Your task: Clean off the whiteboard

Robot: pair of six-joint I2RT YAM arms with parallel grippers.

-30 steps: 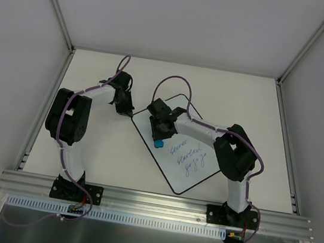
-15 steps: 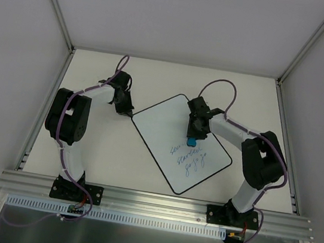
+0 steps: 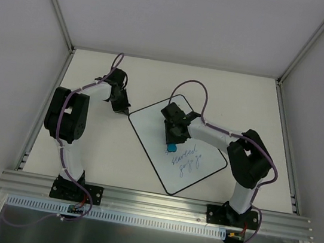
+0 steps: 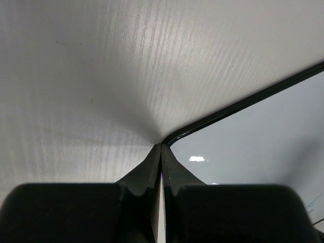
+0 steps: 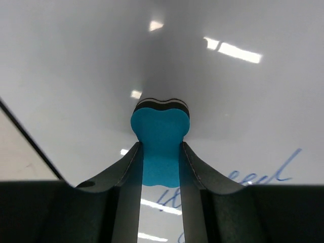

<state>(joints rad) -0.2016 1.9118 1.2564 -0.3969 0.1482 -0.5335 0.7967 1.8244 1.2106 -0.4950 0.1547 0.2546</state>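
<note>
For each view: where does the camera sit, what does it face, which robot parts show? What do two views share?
Top external: above and behind, looking down on whiteboard, left arm, right arm.
Left wrist: on left arm, facing whiteboard's corner; shut left gripper shows.
Right wrist: on right arm, facing the whiteboard; right gripper clamps blue eraser.
Shared: blue writing, top and right wrist.

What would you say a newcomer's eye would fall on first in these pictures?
The whiteboard lies askew in the middle of the table, with blue handwriting on its near part. The right gripper presses a bright blue eraser onto the board just beyond that writing, while the left gripper, fingers shut, sits at the board's left corner.
</note>
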